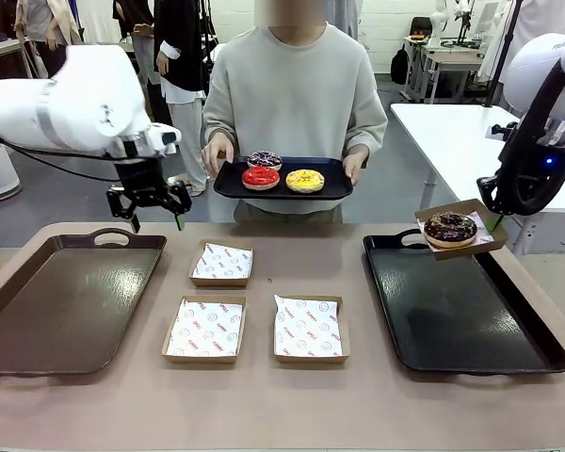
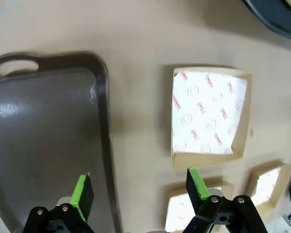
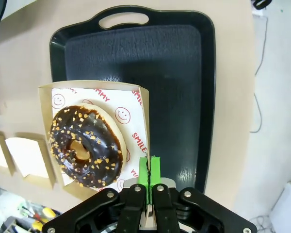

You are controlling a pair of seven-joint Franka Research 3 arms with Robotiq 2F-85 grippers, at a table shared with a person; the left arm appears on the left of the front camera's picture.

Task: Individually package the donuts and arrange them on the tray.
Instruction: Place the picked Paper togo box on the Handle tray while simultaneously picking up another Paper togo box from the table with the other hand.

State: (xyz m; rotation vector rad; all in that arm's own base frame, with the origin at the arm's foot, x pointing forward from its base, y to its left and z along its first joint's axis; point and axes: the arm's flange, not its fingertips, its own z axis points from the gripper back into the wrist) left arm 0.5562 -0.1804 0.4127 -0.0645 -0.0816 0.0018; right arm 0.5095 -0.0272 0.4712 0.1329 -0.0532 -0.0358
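Donut, sprinkled chocolate, in box; rim pinched by closed right gripper; left gripper spread wide, empty.

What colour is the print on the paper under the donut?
Red on white paper; clearest in right wrist view.

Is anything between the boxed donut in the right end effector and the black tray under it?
Nothing visible. The right end effector pinches the rim of the brown cardboard box holding the chocolate donut with pale sprinkles, above the far end of the black plastic tray, whose bed is bare.
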